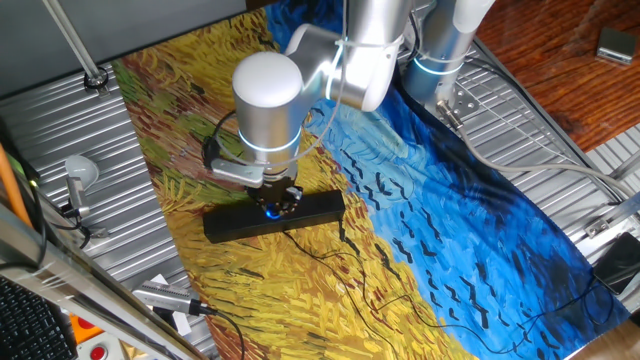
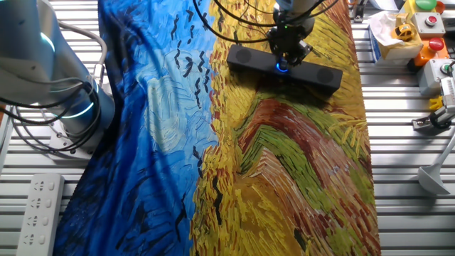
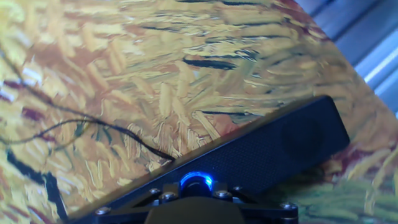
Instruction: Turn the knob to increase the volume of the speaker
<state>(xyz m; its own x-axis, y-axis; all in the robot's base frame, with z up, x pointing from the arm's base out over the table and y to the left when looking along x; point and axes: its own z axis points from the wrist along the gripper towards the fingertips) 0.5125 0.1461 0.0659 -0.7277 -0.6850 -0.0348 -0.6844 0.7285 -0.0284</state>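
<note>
- Jaws of the gripper (image 2: pixel 283 62) sit right over the knob (image 3: pixel 196 182); whether they clamp it cannot be told, as the hand covers them.
- Only a blue glow of the knob shows.
- The speaker (image 1: pixel 272 218), a long matte-black bar, lies on the painted cloth (image 2: pixel 284 178) covering the desk.
- Its thin cable (image 3: pixel 93 127) trails across the cloth.

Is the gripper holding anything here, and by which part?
The gripper is down on the speaker's knob, at the bar's centre; whether its fingers actually clamp it cannot be told.
</note>
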